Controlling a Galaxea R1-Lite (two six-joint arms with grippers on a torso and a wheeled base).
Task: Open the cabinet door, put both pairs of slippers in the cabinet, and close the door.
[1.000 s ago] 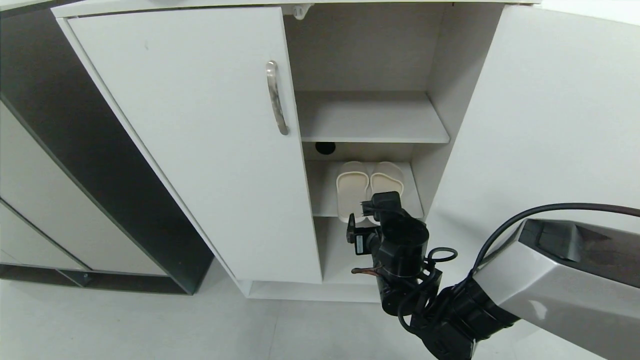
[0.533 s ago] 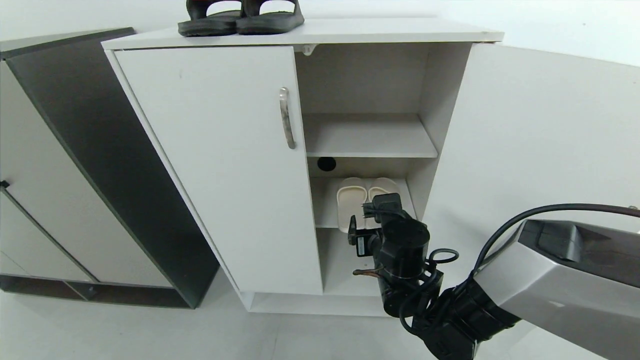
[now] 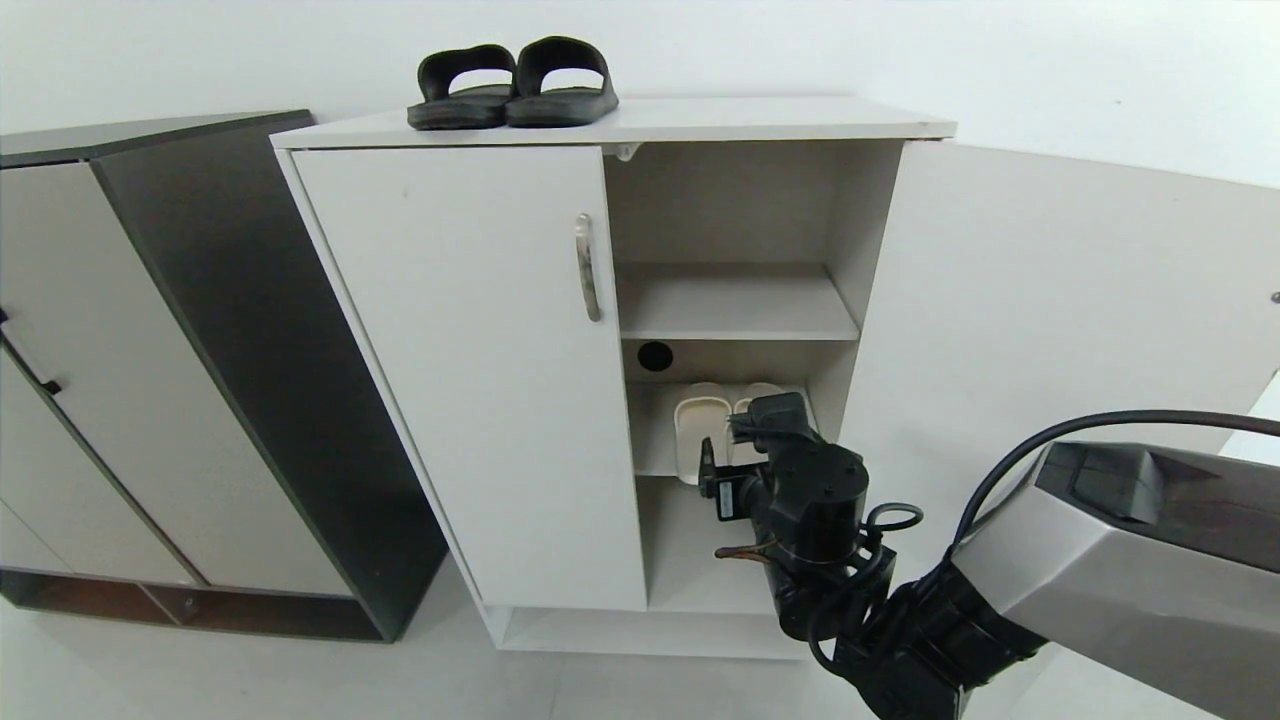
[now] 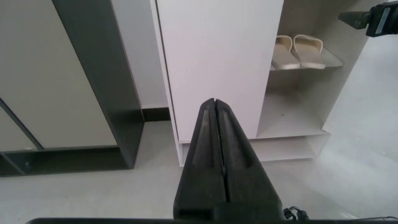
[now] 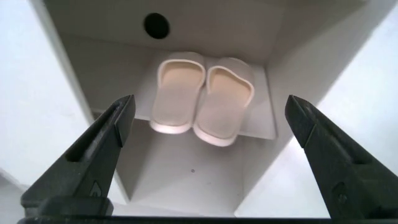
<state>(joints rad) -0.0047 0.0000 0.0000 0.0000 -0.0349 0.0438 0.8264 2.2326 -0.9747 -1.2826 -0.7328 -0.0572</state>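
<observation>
Our head camera has tilted up; black slippers sit on the cabinet top's left half, cream slippers at a shelf's front edge. Left wrist: our left gripper is pinched together. Right wrist: our right gripper gapes apart, empty, before the cream slippers.

White cabinet: right door swung wide open, left door shut. Cream slippers side by side on second shelf down. Black slippers paired on cabinet top, left end, above shut door.
</observation>
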